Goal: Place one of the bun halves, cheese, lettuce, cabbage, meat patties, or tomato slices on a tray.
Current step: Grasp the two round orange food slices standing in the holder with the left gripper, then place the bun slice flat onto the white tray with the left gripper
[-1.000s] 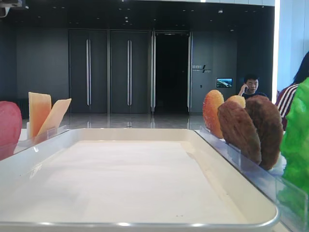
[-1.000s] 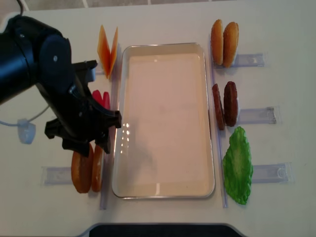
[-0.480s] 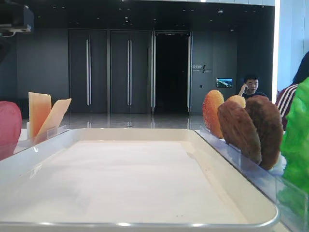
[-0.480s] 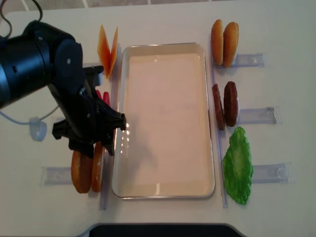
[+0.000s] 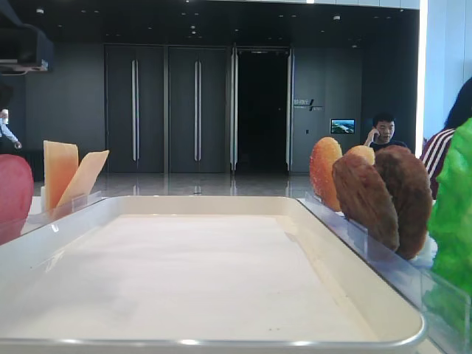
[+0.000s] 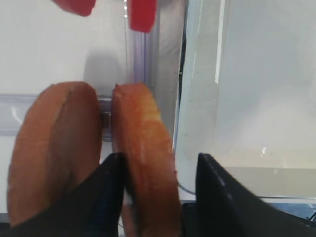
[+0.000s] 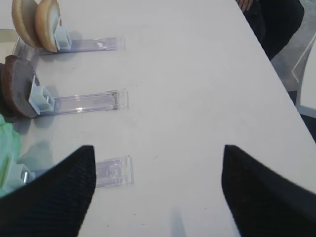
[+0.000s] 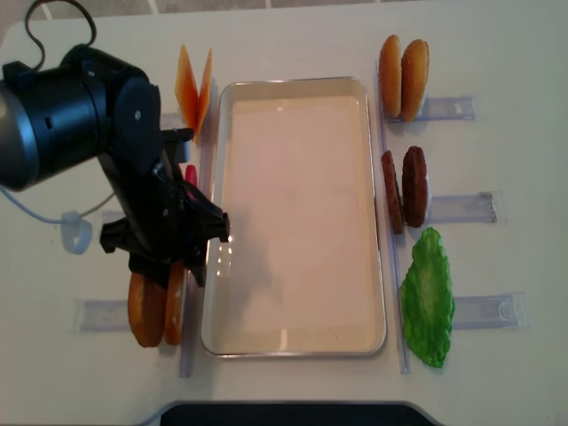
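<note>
Left wrist view: two thick round buns stand on edge in a clear plastic rack, golden-brown and slightly pitted. The left gripper [image 6: 150, 173] has its two black fingers on either side of the bun [image 6: 145, 153] nearer the tray; one finger sits in the gap between the buns, the other between that bun and the tray's [image 6: 197, 148] rim. The fingers look close against the bun, but whether they are pressing it I cannot tell. Two smooth red tomato slices [image 6: 143, 12] stand beyond. From overhead, the cream tray has a raised rounded rim and a flat matte floor. Thin orange cheese slices [image 8: 193, 89] lean together at its far left corner. On its right side stand another pair of buns [image 8: 402, 77], two rough dark patties [image 8: 405, 188] and a crinkled green lettuce leaf [image 8: 428, 297]. The right gripper [image 7: 155, 190] hangs above bare white table [image 7: 197, 89], its textured black fingers spread wide and holding nothing.
</note>
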Motion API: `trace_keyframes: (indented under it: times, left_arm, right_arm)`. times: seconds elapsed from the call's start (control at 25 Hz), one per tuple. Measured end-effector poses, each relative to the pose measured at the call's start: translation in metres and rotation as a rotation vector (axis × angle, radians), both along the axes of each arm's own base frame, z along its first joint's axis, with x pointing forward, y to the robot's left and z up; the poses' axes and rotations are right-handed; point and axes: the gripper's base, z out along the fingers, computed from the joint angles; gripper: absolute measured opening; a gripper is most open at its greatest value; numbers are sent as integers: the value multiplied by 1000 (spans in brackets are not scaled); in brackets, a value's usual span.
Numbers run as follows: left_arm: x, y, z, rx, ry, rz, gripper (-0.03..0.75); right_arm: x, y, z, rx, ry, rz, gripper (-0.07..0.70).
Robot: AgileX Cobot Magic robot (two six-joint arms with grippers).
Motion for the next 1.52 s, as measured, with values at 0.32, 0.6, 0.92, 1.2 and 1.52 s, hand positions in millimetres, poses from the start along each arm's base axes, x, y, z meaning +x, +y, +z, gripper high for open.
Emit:
trace_keyframes:
  times: [0.32, 0.6, 0.92, 1.2, 1.52]
  left_arm:
    - [-2, 3, 0, 32, 20, -25, 133]
    - [-7, 4, 5, 30, 56, -36, 130]
    - [-21, 3, 62, -155, -105, -13, 128]
    - [-32, -1, 99, -423, -405, -104, 126]
    - [-36, 1, 61, -665, -500, -80, 126]
  right_arm:
    - [0, 0, 0, 0, 0, 0, 533]
    - [0, 0, 0, 0, 0, 0, 533]
    - [0, 0, 0, 0, 0, 0, 533]
    - [0, 0, 0, 0, 0, 0, 533]
    - [0, 0, 0, 0, 0, 0, 533]
